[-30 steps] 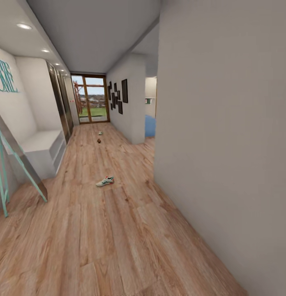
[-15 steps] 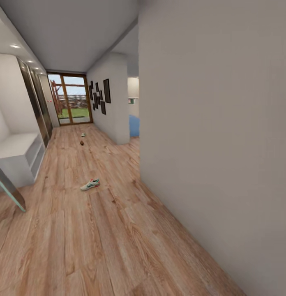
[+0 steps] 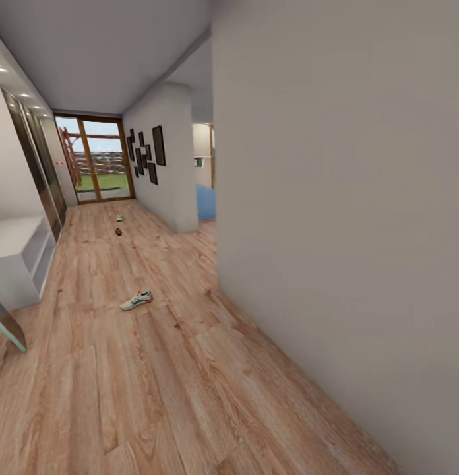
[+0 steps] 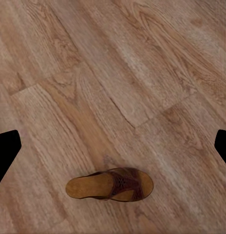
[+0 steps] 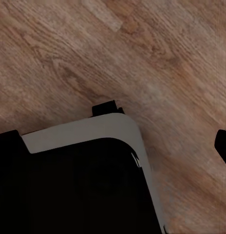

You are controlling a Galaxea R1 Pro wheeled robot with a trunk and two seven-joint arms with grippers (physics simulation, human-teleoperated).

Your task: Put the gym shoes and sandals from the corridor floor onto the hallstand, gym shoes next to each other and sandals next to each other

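Rolling down the corridor, 2 gym shoes [image 3: 136, 301] ahead of me.
My left wrist sees 1 sandal [image 4: 110, 184] on the floor [image 4: 118, 87]; I cannot tell either hand's opening.

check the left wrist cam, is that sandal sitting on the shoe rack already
No, the sandal lies flat on the wood-plank corridor floor, with bare planks all around it and no shelf under it.

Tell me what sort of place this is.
Most likely a home corridor: a long wood-plank floor runs between plain walls to a glazed door with a garden outside, framed pictures hang on one wall, and two gym shoes lie loose on the boards.
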